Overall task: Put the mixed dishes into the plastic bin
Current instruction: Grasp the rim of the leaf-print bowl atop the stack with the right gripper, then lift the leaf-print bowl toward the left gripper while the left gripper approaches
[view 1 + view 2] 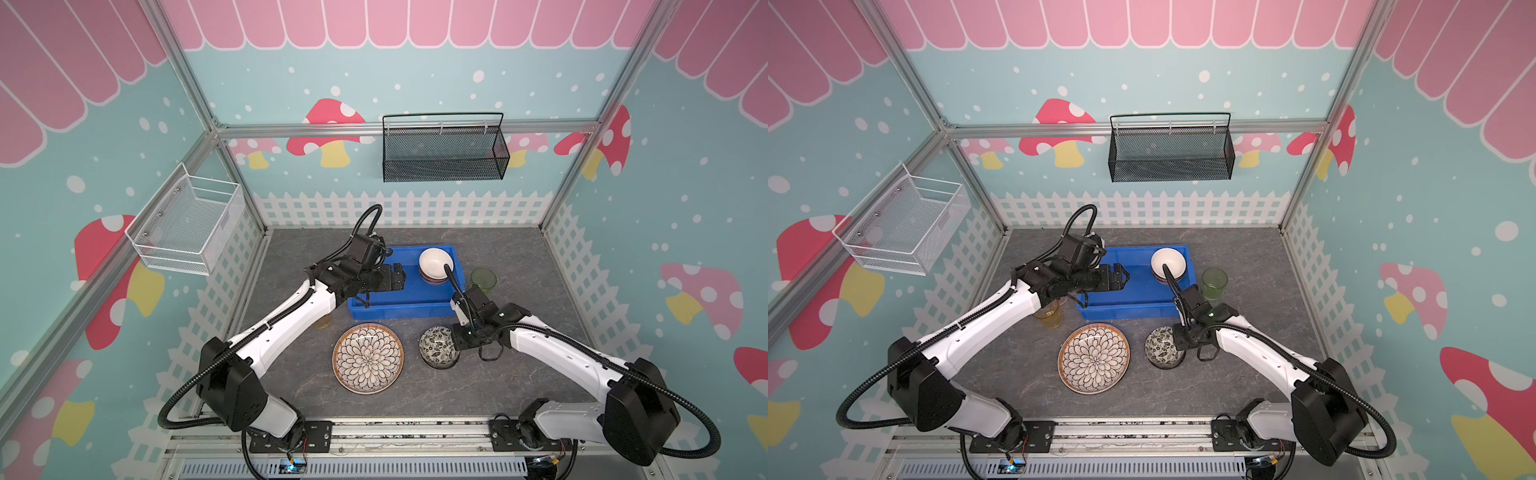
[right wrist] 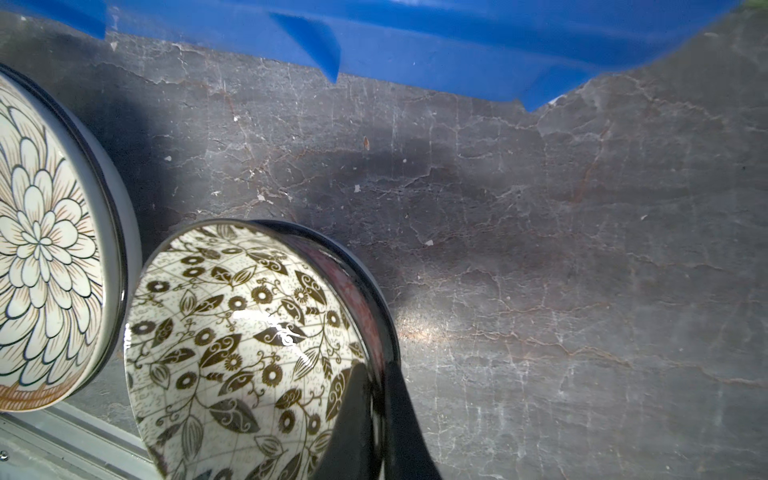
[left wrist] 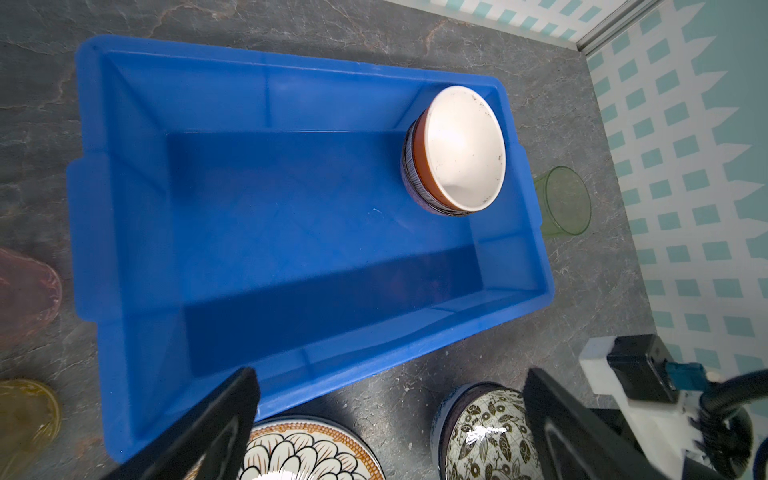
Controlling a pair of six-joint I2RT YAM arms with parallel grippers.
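The blue plastic bin (image 1: 399, 299) (image 1: 1133, 293) (image 3: 291, 208) holds a stack of small bowls (image 1: 435, 262) (image 3: 461, 149) in its far right corner. My left gripper (image 1: 398, 276) (image 3: 390, 378) hovers open over the bin's left half, holding nothing. In front of the bin lie the petal-pattern plate (image 1: 368, 358) (image 2: 41, 249) and a leaf-patterned bowl (image 1: 434, 345) (image 2: 232, 340). My right gripper (image 1: 457, 347) (image 2: 374, 370) is shut on that bowl's right rim, one finger inside and one outside. The bowl appears to rest on another bowl.
A green cup (image 1: 483, 280) (image 3: 565, 203) stands right of the bin. An amber cup (image 1: 1050, 313) (image 3: 25, 415) and a pink cup (image 3: 25, 291) stand left of it, under my left arm. A black mesh basket (image 1: 444, 151) and a white wire basket (image 1: 187, 224) hang on the walls.
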